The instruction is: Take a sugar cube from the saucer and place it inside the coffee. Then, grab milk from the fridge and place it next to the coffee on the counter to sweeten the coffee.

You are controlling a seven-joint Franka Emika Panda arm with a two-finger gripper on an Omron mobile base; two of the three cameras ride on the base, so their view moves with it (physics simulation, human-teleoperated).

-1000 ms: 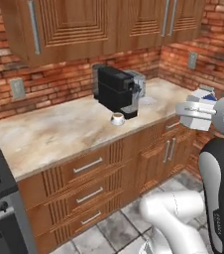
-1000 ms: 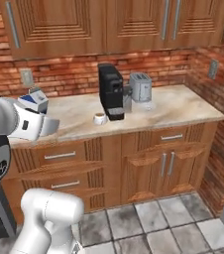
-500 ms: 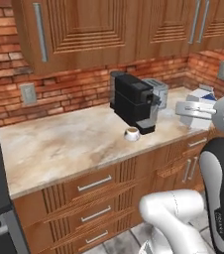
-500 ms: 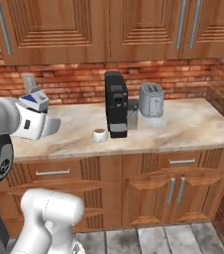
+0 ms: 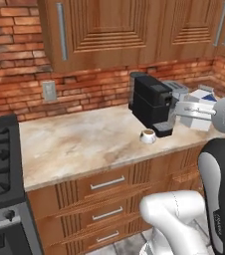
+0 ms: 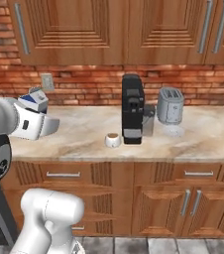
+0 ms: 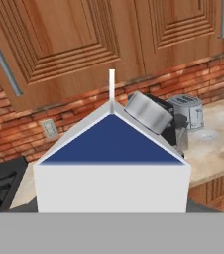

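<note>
The milk carton is clamped in the hand and carried in the air, short of the counter and above its front edge. In the hand view the carton's gabled top and blue panel block most of what lies ahead. The coffee cup stands on the counter just beside the foot of the black coffee machine, with a toaster further along and a saucer in front of it.

The main risk is judged to lie in the set-down. With the forward view blocked, the cup could be knocked and the coffee spilled if the carton is brought in too close. The machine could also be struck by the carton on the way. If the carton is released while tilted or above the surface, it could topple. A bare stretch of counter on the stove side of the cup is judged the safer target.
</note>
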